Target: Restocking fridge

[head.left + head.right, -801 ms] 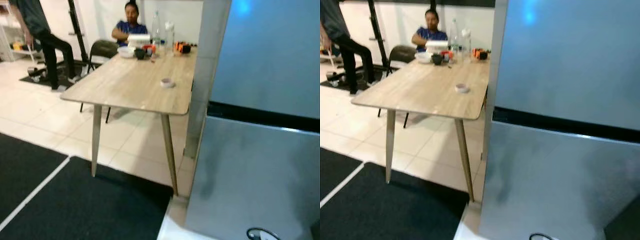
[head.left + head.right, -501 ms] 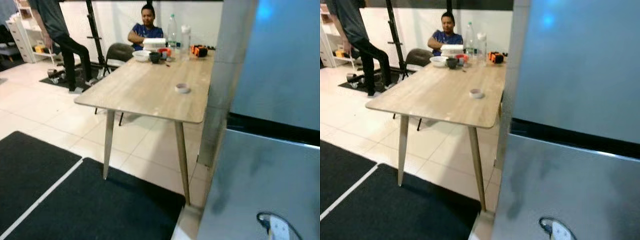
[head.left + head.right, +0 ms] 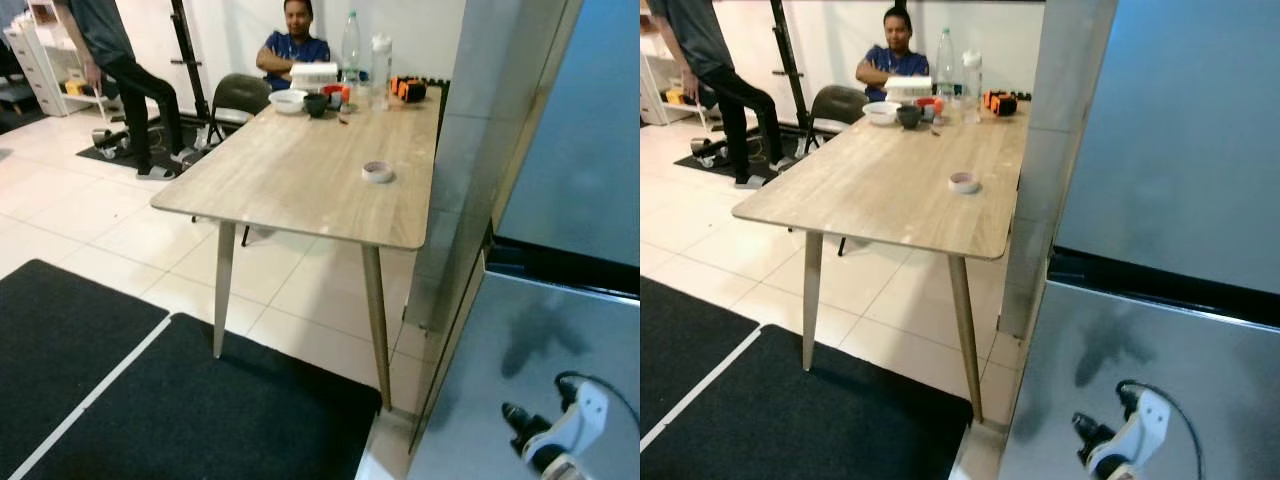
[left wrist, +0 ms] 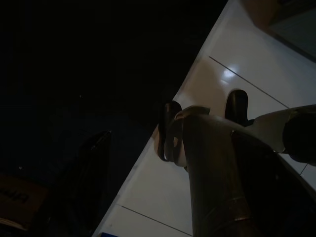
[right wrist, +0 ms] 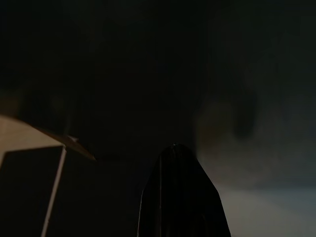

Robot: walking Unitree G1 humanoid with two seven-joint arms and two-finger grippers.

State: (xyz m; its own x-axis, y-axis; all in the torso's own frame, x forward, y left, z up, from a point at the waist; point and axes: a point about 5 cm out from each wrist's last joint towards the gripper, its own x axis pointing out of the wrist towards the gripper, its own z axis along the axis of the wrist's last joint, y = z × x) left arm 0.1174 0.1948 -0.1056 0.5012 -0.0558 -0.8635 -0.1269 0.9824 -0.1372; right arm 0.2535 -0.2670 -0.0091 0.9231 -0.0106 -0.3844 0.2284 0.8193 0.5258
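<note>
Fridge [image 3: 560, 150] edge stands just beside the table [image 3: 300, 180] corner, floor open leftward; the left gripper is open.

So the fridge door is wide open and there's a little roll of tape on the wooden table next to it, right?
Not quite. The fridge doors are closed; the right eye view shows flat shut fronts with just a dark seam between the upper and lower doors. The rest holds: a small roll of tape lies on the wooden table beside the fridge.
</note>
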